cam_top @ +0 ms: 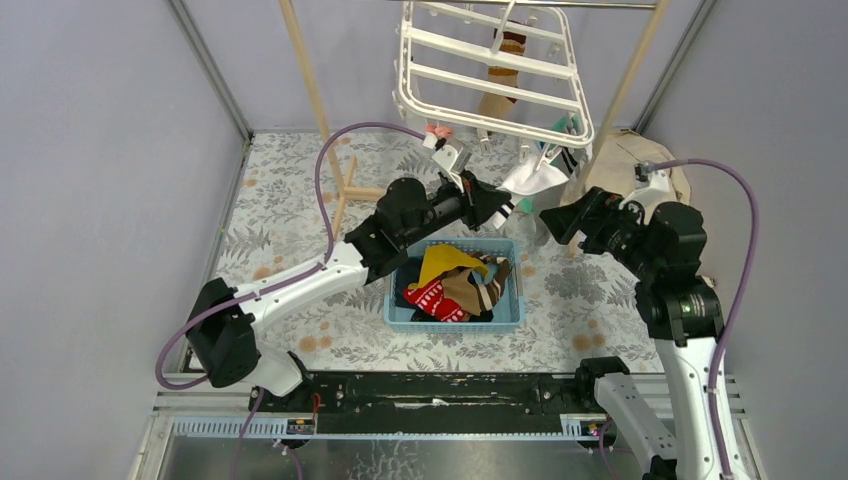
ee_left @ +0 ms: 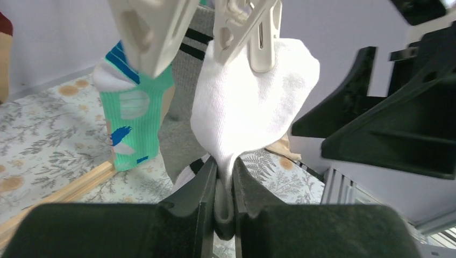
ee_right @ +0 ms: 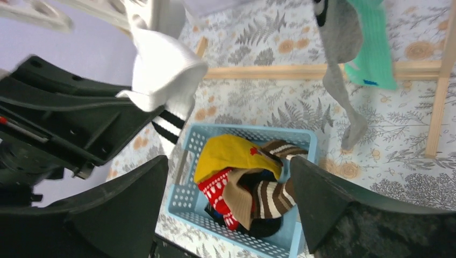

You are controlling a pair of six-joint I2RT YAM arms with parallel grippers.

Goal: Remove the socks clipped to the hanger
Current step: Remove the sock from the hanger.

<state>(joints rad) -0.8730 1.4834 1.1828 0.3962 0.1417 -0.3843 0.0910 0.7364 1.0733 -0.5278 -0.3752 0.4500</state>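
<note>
The white hanger hangs tilted at the back. A white sock dangles from one of its clips. My left gripper is shut on that sock's lower end, just above the basket's far edge. A teal sock and a grey sock hang clipped beside it. A brown-striped sock hangs behind the frame. My right gripper is open and holds nothing. It sits right of the white sock, above the basket.
A blue perforated basket on the floral tabletop holds several loose socks: yellow, red, brown-striped and black. Pale wooden rack poles rise at the back left and right. A beige cloth lies behind the right arm.
</note>
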